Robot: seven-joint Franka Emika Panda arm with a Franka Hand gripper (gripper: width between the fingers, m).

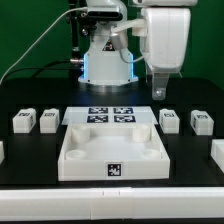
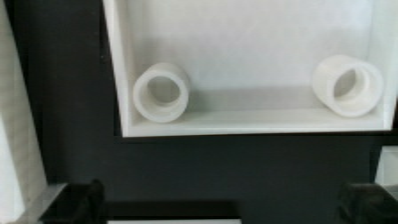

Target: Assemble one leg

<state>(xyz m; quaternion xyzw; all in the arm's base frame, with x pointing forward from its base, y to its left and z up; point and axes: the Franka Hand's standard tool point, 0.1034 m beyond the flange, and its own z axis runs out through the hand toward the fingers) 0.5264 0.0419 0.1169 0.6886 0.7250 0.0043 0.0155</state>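
Several small white legs with marker tags lie on the black table: two at the exterior view's left (image 1: 22, 121) (image 1: 46, 121) and two at its right (image 1: 170, 119) (image 1: 201, 122). My gripper (image 1: 160, 89) hangs in the air above the table, over the spot in front of the right legs. In the wrist view the gripper (image 2: 226, 206) is open and empty, its dark fingertips (image 2: 75, 205) far apart at the picture's edge. No leg is between them.
The large white tray-like piece (image 1: 70, 158) with raised rims lies at the table's middle front; the wrist view shows its inside (image 2: 249, 40) with two round bosses (image 2: 162, 92). The marker board (image 1: 110, 115) lies behind it. Further white parts show at both table edges (image 1: 218, 150).
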